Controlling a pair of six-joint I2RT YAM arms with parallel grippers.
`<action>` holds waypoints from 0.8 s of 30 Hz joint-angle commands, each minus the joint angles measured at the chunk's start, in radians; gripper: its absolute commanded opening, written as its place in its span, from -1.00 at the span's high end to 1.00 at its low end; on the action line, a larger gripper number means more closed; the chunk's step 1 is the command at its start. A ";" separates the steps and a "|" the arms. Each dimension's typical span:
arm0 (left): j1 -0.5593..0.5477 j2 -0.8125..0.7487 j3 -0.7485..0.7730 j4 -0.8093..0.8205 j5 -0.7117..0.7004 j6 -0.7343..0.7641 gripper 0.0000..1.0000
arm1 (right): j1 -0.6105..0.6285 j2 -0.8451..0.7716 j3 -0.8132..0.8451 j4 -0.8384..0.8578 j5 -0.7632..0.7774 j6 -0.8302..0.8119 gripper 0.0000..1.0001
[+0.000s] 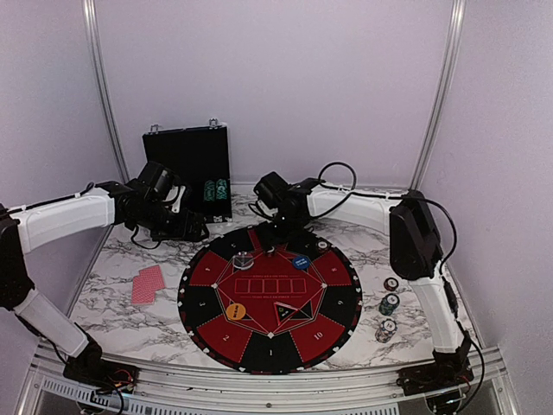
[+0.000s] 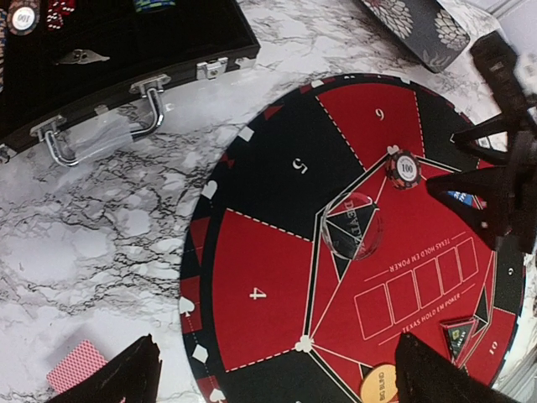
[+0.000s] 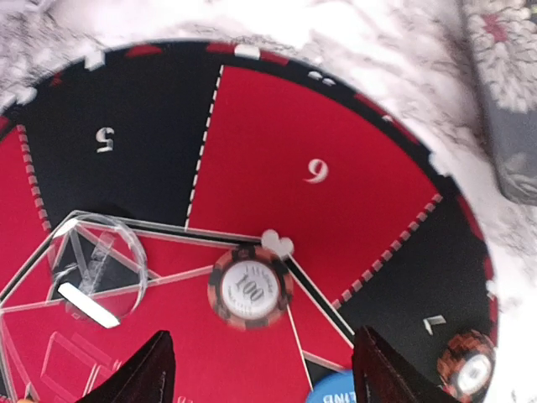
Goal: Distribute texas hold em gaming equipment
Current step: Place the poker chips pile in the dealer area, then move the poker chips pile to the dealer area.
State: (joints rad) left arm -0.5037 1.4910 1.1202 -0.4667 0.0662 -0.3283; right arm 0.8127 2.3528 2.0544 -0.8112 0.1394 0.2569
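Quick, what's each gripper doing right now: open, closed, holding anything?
Left gripper: open, holding nothing.
Right gripper: open, holding nothing; the poker chip lies flat on the mat between its fingers, free of both.

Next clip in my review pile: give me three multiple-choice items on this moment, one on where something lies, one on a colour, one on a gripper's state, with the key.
1. Where do the red-backed cards lie?
A) on the round mat
B) on the table left of the mat
C) on the table right of the mat

2. What colour is the disc on the mat nearest the arm bases?
A) orange
B) green
C) purple

3. How is the right gripper?
A) shut on a card
B) shut on a chip
C) open, over a chip lying on the mat

Key:
1 B, the cards sit on the marble beside the mat's left edge.
2 A, it shows plainly orange in the top view.
3 C, the fingers stand wide apart either side of the flat chip.
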 commanded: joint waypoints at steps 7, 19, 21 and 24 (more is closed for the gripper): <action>-0.143 0.217 0.206 -0.067 -0.109 0.013 -0.98 | -0.073 -0.503 -0.419 0.256 0.062 0.018 -0.42; -0.247 0.619 0.643 -0.205 -0.188 0.080 -0.96 | -0.109 -0.934 -0.777 0.350 0.190 0.047 -0.42; -0.256 0.674 0.710 -0.222 -0.187 0.092 -0.96 | -0.109 -0.967 -0.806 0.348 0.197 0.055 -0.41; -0.260 0.747 0.799 -0.250 -0.177 0.097 -0.95 | -0.109 -1.005 -0.838 0.345 0.210 0.062 -0.41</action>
State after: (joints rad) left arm -0.7555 2.1670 1.8145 -0.6319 -0.0971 -0.2638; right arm 0.7044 1.3899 1.2453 -0.4850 0.3073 0.2928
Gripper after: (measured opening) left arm 0.980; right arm 0.708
